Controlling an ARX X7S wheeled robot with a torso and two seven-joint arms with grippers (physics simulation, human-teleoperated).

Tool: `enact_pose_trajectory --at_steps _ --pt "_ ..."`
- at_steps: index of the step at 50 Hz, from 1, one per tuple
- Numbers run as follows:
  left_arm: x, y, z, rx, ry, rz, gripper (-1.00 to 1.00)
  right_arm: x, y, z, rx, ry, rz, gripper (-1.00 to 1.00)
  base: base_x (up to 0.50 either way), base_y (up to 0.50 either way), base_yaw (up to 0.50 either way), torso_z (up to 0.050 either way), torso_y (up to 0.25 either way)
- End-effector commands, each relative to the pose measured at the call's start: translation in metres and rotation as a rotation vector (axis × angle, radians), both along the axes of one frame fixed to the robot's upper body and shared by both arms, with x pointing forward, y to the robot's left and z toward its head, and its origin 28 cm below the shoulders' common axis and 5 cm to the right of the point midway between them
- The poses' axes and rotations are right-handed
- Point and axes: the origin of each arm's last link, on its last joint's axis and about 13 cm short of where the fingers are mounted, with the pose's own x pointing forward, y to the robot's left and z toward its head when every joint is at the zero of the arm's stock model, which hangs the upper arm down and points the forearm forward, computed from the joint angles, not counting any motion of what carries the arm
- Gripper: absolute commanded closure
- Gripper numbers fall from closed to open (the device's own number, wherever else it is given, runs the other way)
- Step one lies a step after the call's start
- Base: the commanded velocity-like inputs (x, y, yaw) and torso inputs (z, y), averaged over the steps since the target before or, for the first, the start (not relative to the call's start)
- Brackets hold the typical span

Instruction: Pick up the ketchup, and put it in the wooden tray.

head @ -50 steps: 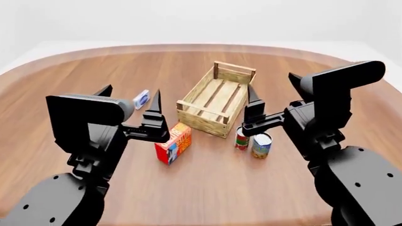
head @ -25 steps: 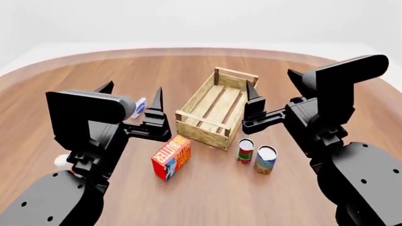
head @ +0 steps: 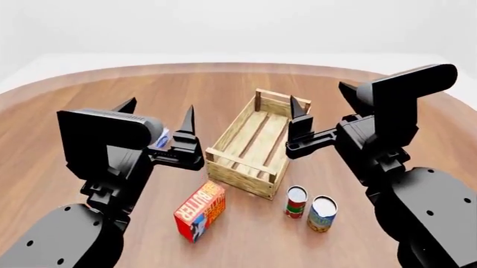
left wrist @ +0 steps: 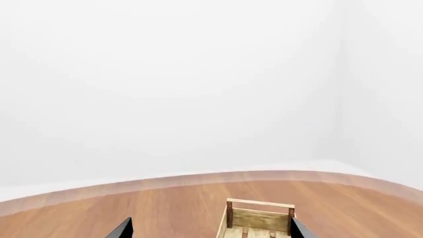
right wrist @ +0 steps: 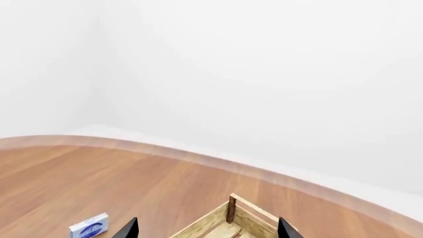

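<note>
Ketchup out of sight; I am at the search step.
Both my hands, left (head: 158, 114) and right (head: 300, 114), hover apart and empty near the wooden tray (head: 253, 145); next I must find the bottle.

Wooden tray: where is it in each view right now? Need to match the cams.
Head view: wooden tray sits mid-table between both arms, butter box and two cans in front of it.
Left wrist view: only its far end wall shows, at the bottom edge.
Right wrist view: one far corner post and rim, at the bottom edge.
Shared landmark: the tray's far corner posts.
</note>
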Motion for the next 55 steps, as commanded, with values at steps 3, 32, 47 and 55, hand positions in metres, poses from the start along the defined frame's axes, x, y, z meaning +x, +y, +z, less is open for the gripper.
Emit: enact_pose_trajectory --at_steps 3,32,47,55 --pt "0.0 0.001 -0.001 0.0 0.003 0.001 -1.0 0.0 0.001 0.0 0.003 0.006 0.005 -1.0 0.24 0.0 0.0 0.0 0.0" --pt "-0.001 0.007 0.003 -0.021 -0.002 0.039 -1.0 0.003 0.002 0.006 -0.033 0.007 0.069 -1.0 0.07 0.0 0.17 0.0 0.0" --pt "0.001 0.011 0.003 -0.034 0.001 0.074 -1.0 0.005 0.003 0.006 -0.038 0.013 0.082 -1.0 0.0 0.0 0.5 0.0 0.0" --pt "0.001 0.014 0.003 -0.034 -0.004 0.099 -1.0 0.012 0.005 0.006 -0.042 0.015 0.093 -1.0 0.0 0.0 0.5 0.0 0.0"
